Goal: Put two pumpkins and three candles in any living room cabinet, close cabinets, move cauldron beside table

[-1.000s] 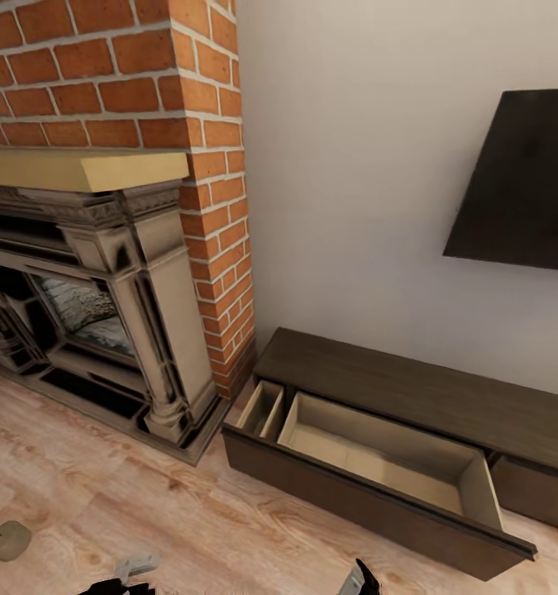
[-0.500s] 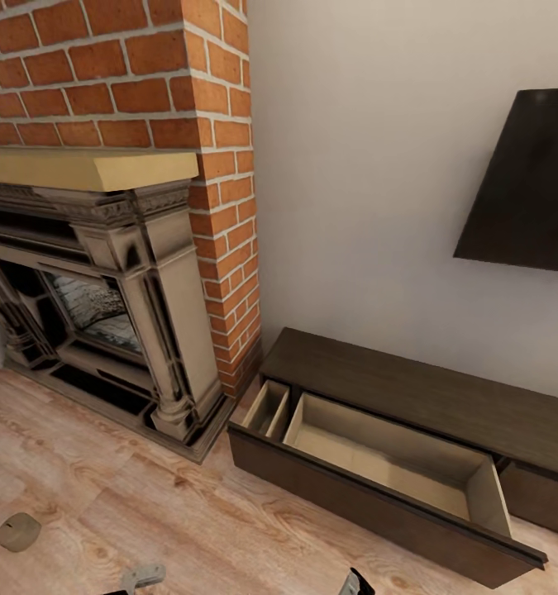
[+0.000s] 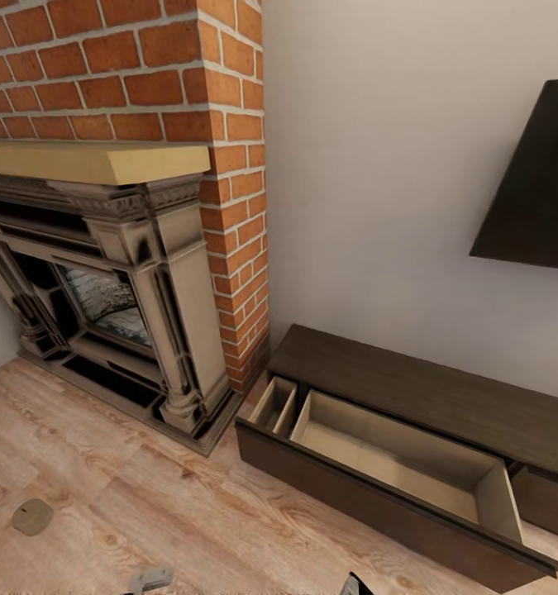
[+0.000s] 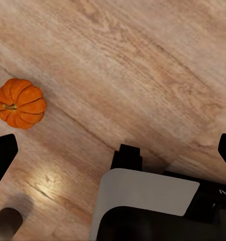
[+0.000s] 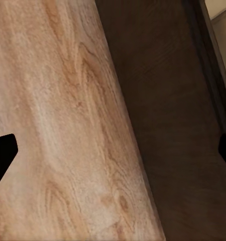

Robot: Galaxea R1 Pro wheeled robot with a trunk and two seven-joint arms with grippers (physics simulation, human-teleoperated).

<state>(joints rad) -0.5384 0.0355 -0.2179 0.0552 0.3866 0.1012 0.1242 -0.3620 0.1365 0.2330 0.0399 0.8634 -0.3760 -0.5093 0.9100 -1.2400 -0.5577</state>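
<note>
Pumpkin [image 4: 20, 103] is lying on the wood floor [image 4: 143, 65] beneath the left pincer [image 4: 113, 150], whose fingers are spreading wide, empty. Cabinet [image 3: 411, 397] drawer [image 3: 394, 463] is standing open; right pincer [image 5: 113, 150] is gaping, empty too.

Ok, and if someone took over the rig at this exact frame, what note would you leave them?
Left gripper: jaws wide apart, nothing held.
Right gripper: jaws wide apart, nothing held, over the floor beside the cabinet's dark front.
One pumpkin lies on the floor near the left gripper. One candle lies on the floor in front of the fireplace.
Cabinet: its wide drawer is pulled out, and nothing shows inside it.
Done: drawer opened.
Left: put pumpkins and candles in, shut the cabinet, set the cauldron by a table.
</note>
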